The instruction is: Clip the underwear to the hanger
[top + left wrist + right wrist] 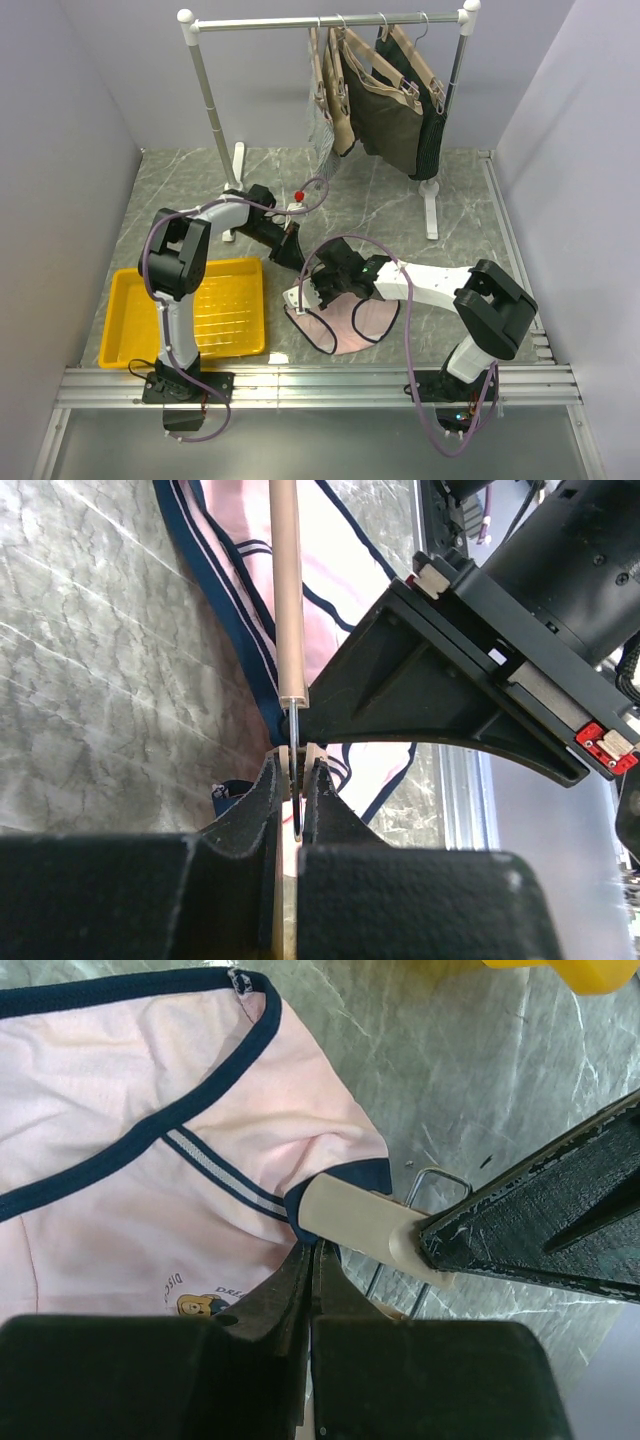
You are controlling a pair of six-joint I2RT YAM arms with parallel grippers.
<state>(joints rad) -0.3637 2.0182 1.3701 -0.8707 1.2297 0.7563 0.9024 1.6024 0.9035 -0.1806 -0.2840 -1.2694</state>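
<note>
The pale pink underwear (350, 322) with navy edging lies flat on the marble floor near the front middle. It also shows in the left wrist view (345, 575) and the right wrist view (110, 1190). The tan hanger bar (285, 590) lies over the underwear's edge. My left gripper (289, 250) (297, 770) is shut on the hanger's clip, squeezing its tan tabs. That clip (355, 1218) sits at the underwear's navy corner. My right gripper (309, 292) (313, 1255) is shut on that navy edge, right beside the clip.
A yellow tray (130, 330) lies at the front left. A white garment rack (330, 20) stands at the back with dark olive garments on tan hangers (385, 115). Its feet (432, 210) rest on the floor. Grey walls close in on both sides.
</note>
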